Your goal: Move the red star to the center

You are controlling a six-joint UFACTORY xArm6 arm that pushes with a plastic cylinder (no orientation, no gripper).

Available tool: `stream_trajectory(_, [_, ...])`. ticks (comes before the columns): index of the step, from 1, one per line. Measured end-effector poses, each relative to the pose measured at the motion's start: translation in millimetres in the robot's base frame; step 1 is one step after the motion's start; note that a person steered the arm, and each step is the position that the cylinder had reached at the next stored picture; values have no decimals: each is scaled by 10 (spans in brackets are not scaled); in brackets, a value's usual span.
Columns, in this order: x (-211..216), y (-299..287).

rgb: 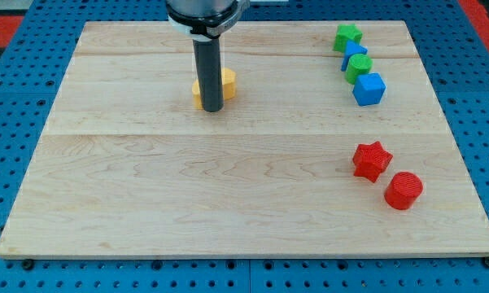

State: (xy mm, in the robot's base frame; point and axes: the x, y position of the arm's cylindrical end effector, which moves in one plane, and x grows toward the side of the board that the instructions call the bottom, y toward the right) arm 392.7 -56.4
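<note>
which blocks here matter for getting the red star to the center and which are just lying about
For the job:
red star
my tip, far off, against the yellow block

Lying about:
yellow block
red cylinder
green star
green block
blue cube
second blue block, mostly hidden

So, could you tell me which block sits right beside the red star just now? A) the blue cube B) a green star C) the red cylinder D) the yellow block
C: the red cylinder lies just to the lower right of the red star, while my tip is far off at the yellow block.
</note>
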Motion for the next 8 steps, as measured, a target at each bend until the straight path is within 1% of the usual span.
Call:
stream_trajectory(1, [0,-209])
stream_trajectory(2, [0,19])
stream_trajectory(4, [14,1787])
stream_trajectory(5, [303,2436])
stream_trajectory(6, [806,2649])
stream_trajectory(7, [1082,2587])
stream_trajectory(8, [1262,2182])
